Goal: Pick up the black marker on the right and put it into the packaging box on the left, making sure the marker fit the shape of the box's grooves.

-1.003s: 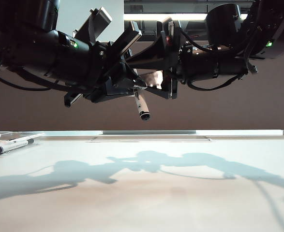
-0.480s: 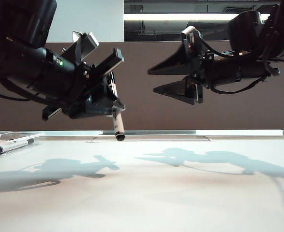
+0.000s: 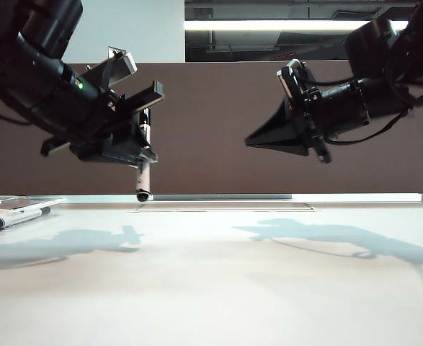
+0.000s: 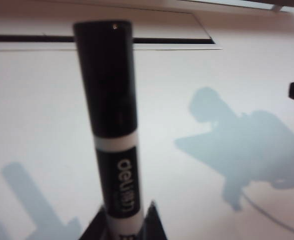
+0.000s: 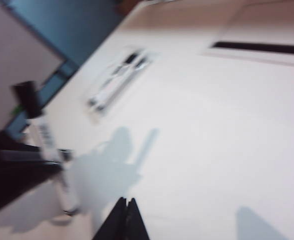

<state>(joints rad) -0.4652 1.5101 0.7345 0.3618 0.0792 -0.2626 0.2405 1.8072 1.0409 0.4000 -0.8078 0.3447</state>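
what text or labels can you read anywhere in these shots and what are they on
"deli" – white letters on the dark label of the black marker, held in the shut left claw.
Print below it on the marker: too blurred to read.
Markers in the packaging box: print too blurred to read.

The exterior view sits low, almost level with the surface (image 3: 211,288), looking across it toward a brown back wall (image 3: 211,130), with both arms high in the frame. The left wrist view looks along the black marker (image 4: 111,130), very near, down onto the surface. The right wrist view, tilted and blurred, looks across the surface; it shares the packaging box (image 5: 117,80) with the exterior view's left edge.
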